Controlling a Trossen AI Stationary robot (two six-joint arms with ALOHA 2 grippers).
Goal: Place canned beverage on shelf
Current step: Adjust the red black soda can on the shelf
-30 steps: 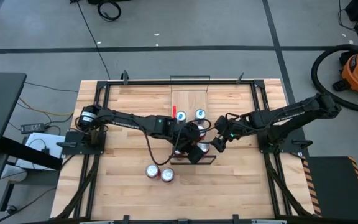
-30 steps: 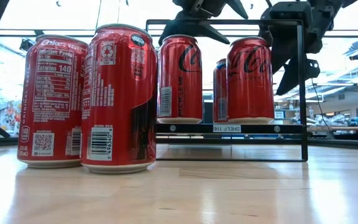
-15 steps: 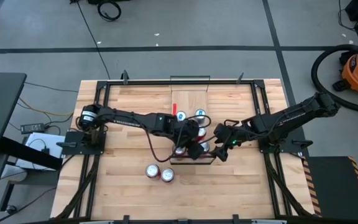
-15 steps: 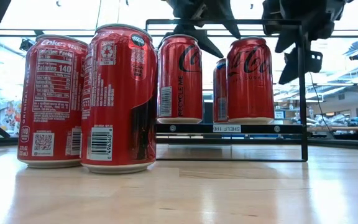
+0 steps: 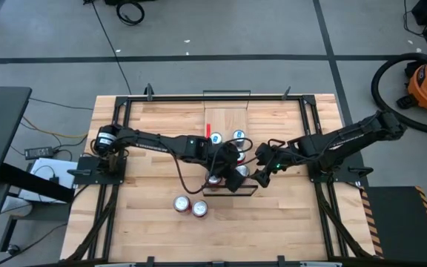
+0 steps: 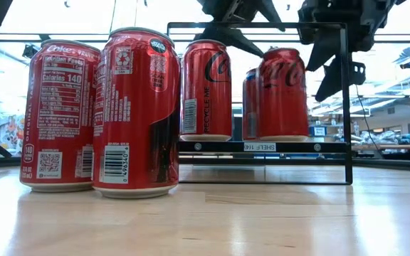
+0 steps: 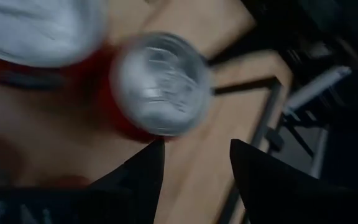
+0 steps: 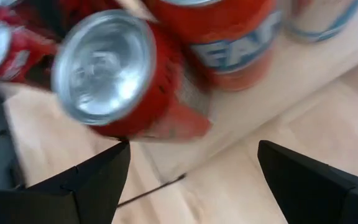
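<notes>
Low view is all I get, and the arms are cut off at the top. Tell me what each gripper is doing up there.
Observer: In the right wrist view, the right gripper is open and empty. A red can stands just ahead of its fingers.
Operator: Now the left one.
Observer: In the left wrist view, the left gripper is also open and holds nothing. A can top shows beyond its fingers.
Operator: Place them both from above.
Observer: In the high view, the left gripper is over the near end of the shelf. The right gripper is at that end's edge, on its own arm's side.
</notes>
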